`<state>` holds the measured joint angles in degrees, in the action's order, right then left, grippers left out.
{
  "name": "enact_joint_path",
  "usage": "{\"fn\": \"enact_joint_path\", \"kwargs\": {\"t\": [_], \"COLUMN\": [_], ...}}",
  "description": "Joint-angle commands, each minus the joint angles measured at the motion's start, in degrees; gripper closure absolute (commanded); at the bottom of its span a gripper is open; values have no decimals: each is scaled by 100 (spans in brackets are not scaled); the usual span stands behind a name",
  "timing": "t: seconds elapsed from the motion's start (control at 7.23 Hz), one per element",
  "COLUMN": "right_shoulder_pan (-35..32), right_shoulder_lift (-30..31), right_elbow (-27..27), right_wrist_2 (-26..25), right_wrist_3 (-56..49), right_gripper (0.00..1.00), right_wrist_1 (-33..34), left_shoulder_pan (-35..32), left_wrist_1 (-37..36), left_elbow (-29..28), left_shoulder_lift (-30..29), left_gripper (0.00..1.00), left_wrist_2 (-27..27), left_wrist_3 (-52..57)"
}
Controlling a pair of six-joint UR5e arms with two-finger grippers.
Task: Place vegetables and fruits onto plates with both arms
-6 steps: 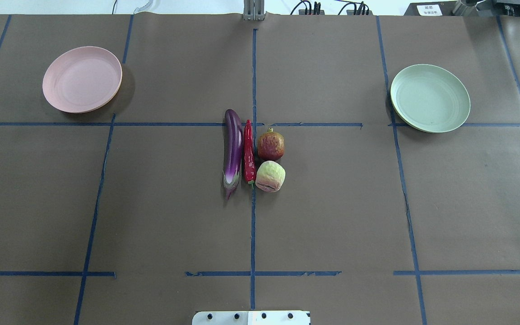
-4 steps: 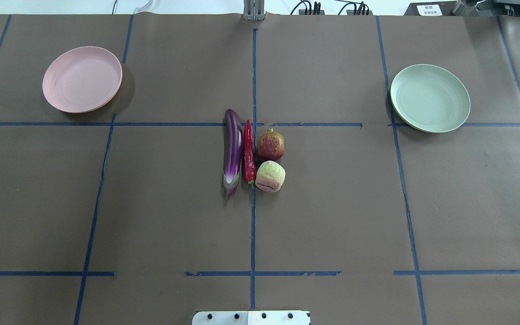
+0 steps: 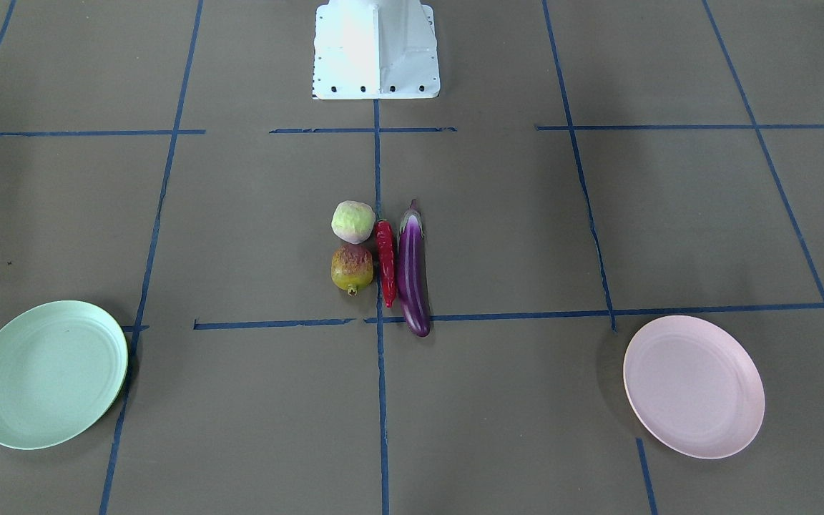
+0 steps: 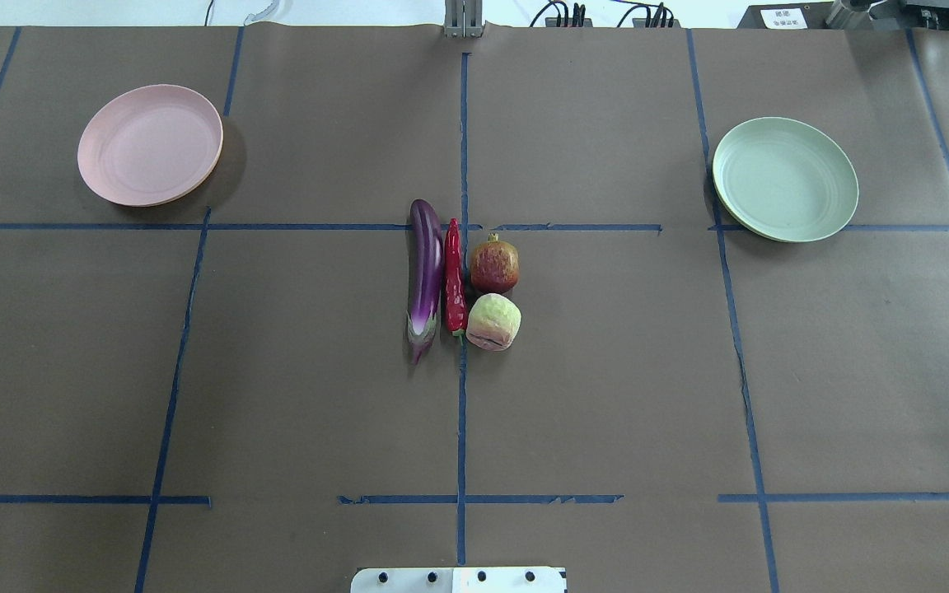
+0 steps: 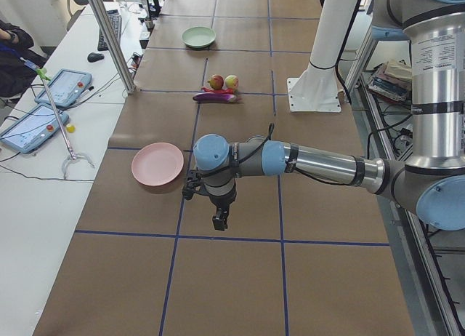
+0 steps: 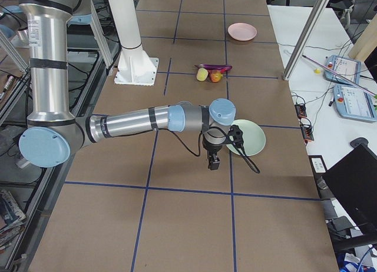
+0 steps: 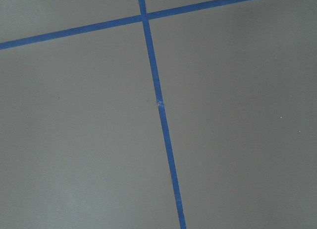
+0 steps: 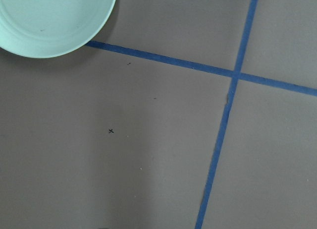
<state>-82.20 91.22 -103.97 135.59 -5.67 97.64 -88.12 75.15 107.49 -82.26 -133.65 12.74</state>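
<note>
Centrally, two fruits [image 4: 494,265] [image 4: 493,322] and two vegetables [image 4: 425,272] [image 4: 453,280] cluster between two plates [image 4: 150,144] [image 4: 785,179]; the two hands [image 5: 219,224] [image 6: 212,163] are open and grip nothing.

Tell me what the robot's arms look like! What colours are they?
The left arm and right arm are shiny silver-grey tubes joined by round light-blue caps, with dark bands around the tubes. Each ends in a small black two-finger claw: the left gripper and the right gripper. A thin black cable loops along each wrist.
</note>
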Motion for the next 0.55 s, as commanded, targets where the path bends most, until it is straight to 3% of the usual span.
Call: {"fn": "enact_joint_path", "kwargs": {"t": [0.0,0.14,0.42], "right_shoulder_pan": [833,1325,2318], "right_shoulder_lift": [-374,-638,-1454], "right_elbow": [-71,-140,-368], "right_wrist_2": [11,-32,-557], "right_wrist_3": [1873,2878,4593], "right_gripper": [0,0,0], "right_wrist_1": [-1224,-1595,-1634], "left_shoulder_pan": [5,5,5], "left_wrist_1": [0,0,0], "left_elbow": [0,0,0], "left_shoulder_lift": [0,0,0], "left_gripper": [0,0,0], "left_wrist_2": [-3,-3,-3], "left_wrist_3": [0,-9,-9]}}
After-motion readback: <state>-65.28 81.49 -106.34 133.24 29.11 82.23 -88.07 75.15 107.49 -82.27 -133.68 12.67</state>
